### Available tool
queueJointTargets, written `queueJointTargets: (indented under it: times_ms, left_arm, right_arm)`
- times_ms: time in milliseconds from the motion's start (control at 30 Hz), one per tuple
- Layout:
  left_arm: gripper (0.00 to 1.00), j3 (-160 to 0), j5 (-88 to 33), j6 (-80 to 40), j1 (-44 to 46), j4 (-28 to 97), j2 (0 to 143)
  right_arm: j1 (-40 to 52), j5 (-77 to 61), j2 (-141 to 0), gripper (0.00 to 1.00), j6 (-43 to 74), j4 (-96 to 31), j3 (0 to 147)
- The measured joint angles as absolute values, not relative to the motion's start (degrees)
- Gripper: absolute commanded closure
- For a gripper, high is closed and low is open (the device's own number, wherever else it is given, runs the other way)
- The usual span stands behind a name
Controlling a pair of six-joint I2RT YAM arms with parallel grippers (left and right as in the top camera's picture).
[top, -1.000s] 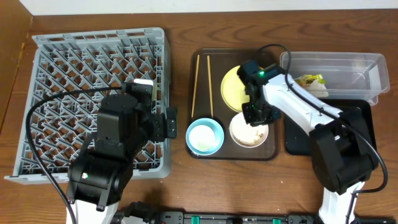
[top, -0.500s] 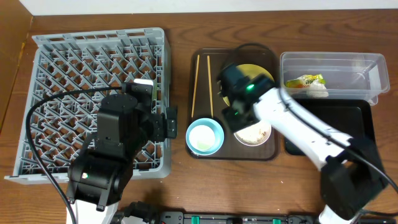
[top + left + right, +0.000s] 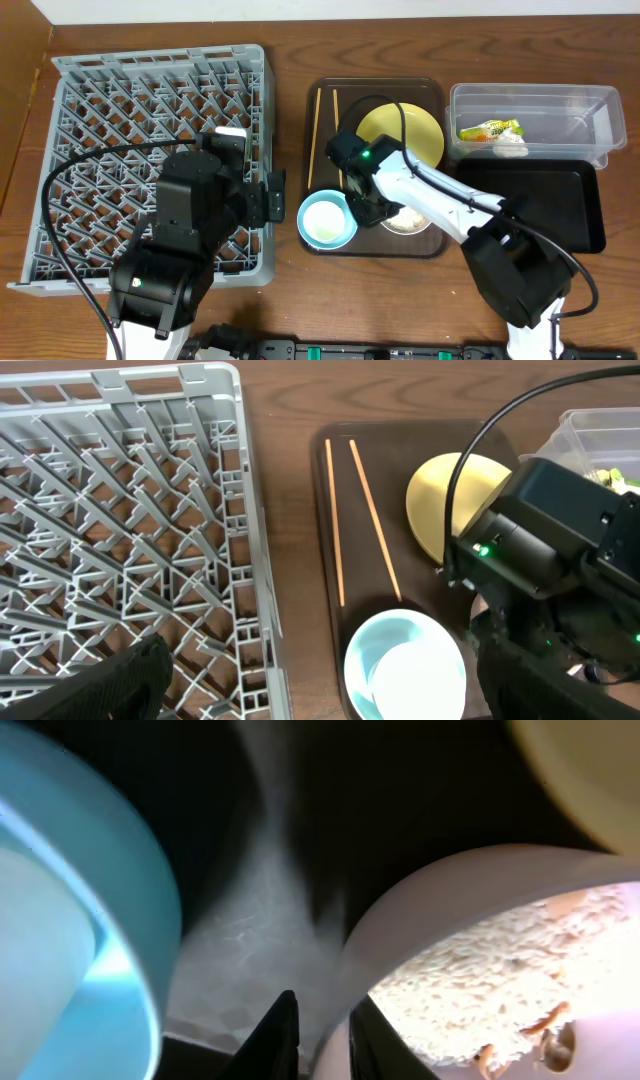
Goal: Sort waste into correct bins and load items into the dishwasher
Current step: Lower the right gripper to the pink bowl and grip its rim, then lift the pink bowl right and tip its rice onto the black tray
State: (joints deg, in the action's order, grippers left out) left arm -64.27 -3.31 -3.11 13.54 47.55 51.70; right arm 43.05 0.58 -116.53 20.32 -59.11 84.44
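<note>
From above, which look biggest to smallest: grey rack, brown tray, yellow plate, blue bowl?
1. grey rack
2. brown tray
3. yellow plate, partly under the robot arm, yet plainly wider than the bowl
4. blue bowl

Looks like a robot lab's mock kitchen station tbh: two cabled robot arms [image 3: 185, 230] at a wooden counter [image 3: 290, 40] with a grey dish rack [image 3: 120, 100] and brown serving tray [image 3: 365, 90].

Overhead is bright and even, with soft shadows on the wooden tabletop [image 3: 300, 30] and a little glare on the clear tub [image 3: 570, 125]. The left wrist view is sharp but murky in the bottom corners. The right wrist view is way too close: the light blue bowl [image 3: 70, 920] is pure blur, the white bowl [image 3: 400, 920] has a blown-out rim, and there's a hazy sheen on the dark tray [image 3: 250, 950].
</note>
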Motion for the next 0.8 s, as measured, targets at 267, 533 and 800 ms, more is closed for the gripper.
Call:
queueJointTargets:
  times_ms: [267,533,800]
  left_arm:
    - [0.02,-64.3,-3.3,-3.1,13.5,47.5,51.7]
    - [0.02,-64.3,-3.3,-3.1,13.5,47.5,51.7]
    - [0.02,-64.3,-3.3,-3.1,13.5,47.5,51.7]
  right_arm:
    - [40.6,1.3,-116.6,0.95,22.1,-56.9,82.9]
    - [39.7,2.1,-116.4,0.99,22.9,-56.7,81.2]
    - [38.6,-5.2,-111.9,0.99,22.1,-54.2,80.2]
